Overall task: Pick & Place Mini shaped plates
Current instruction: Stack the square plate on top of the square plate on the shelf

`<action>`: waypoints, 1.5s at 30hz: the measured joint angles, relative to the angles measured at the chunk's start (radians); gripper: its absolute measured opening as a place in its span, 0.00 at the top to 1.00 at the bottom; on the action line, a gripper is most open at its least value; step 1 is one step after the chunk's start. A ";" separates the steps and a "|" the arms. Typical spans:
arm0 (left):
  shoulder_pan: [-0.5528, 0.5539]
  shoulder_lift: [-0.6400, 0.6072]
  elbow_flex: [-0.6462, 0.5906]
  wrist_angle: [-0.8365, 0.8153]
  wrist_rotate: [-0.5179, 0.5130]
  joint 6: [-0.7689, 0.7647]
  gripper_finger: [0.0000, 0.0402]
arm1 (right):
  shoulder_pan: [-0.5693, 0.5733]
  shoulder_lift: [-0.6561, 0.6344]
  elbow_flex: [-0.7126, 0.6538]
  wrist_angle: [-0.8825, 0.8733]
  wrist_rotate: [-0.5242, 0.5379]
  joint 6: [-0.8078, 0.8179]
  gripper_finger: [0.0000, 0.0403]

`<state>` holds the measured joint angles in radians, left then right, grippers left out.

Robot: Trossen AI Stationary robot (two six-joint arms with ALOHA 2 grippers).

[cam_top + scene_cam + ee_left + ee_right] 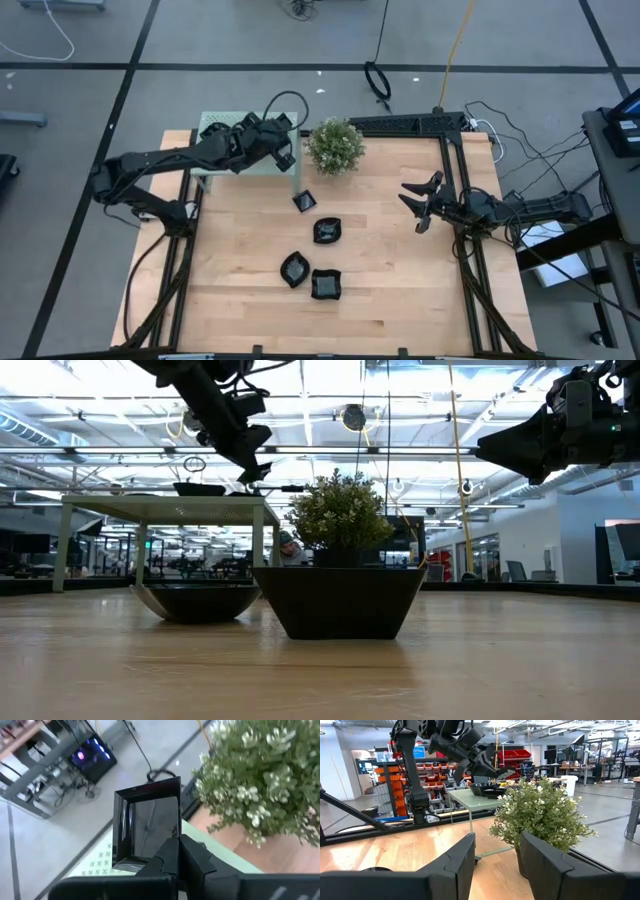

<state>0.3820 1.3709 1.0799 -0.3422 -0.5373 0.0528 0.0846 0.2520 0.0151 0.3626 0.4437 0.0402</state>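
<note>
Square plate (147, 822) pinched by rim in closed left tool (182, 857) above green shelf (215, 125); thin grip, could slip. Right tool (420, 205) open, empty, idle at right.

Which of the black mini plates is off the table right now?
The square plate clamped by its edge in the left hand, up over the pale green stand. The four others on the wooden table lie free.

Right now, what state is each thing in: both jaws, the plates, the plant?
Left gripper: jaws shut on square plate, above green stand.
Right gripper: jaws open, empty, at table's right edge.
Four plates: lying on table.
Plant: upright.
</note>
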 joint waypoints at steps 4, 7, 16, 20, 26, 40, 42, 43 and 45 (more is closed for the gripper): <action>-0.008 0.021 0.055 -0.087 0.007 -0.006 0.95 | 0.000 0.000 0.000 0.000 0.000 0.000 0.64; -0.009 0.020 0.066 -0.144 0.021 -0.005 0.95 | 0.000 0.000 0.000 0.000 0.000 0.000 0.64; 0.008 0.035 0.067 -0.196 0.043 0.035 0.96 | 0.000 0.000 0.000 0.000 0.000 0.000 0.64; 0.006 0.054 0.068 -0.206 0.044 0.058 0.94 | 0.000 0.000 0.000 0.000 0.000 0.000 0.64; 0.006 0.056 0.067 -0.233 0.041 0.057 0.98 | 0.000 0.000 0.000 0.000 0.000 0.000 0.64; 0.010 0.056 0.067 -0.239 0.040 0.045 0.92 | 0.000 0.000 0.000 0.000 0.000 0.000 0.64; 0.010 0.056 0.067 -0.239 0.040 0.016 0.92 | 0.000 0.000 0.000 0.000 0.000 0.000 0.64; 0.010 0.056 0.067 -0.239 0.040 0.009 0.91 | 0.000 0.000 0.000 0.000 0.000 0.000 0.64; 0.010 0.056 0.067 -0.239 0.039 0.000 0.89 | 0.000 0.000 0.000 0.000 0.000 0.000 0.64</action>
<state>0.3923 1.4273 1.1465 -0.5812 -0.4980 0.0527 0.0849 0.2516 0.0151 0.3626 0.4438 0.0402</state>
